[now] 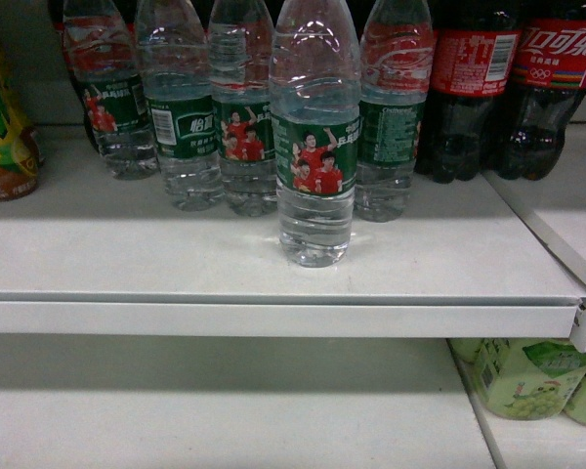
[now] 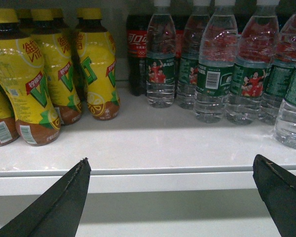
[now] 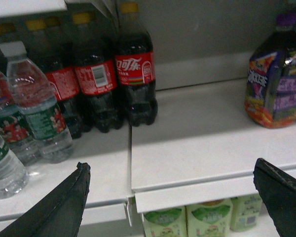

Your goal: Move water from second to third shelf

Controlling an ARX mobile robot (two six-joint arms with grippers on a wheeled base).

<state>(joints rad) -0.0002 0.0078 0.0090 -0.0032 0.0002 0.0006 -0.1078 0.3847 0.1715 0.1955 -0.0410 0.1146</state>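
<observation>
Several clear water bottles with green labels stand in a row on a white shelf (image 1: pixel 176 264). One water bottle (image 1: pixel 315 147) stands forward of the row, nearest the shelf's front edge. A lower shelf (image 1: pixel 225 401) shows beneath it. Neither gripper appears in the head view. My left gripper (image 2: pixel 171 165) is open and holds nothing; it hangs in front of the shelf's front lip, with the water bottles (image 2: pixel 214 69) behind it to the right. My right gripper (image 3: pixel 171 168) is also open and holds nothing, facing the shelf edge; water bottles (image 3: pixel 39 103) stand at its left.
Yellow drink bottles (image 2: pixel 44 74) stand left of the water. Cola bottles (image 1: pixel 513 78) stand to its right, also seen in the right wrist view (image 3: pixel 135 74). A purple bottle (image 3: pixel 278 79) sits further right. Green drink packs (image 1: pixel 527 376) fill the lower shelf's right side.
</observation>
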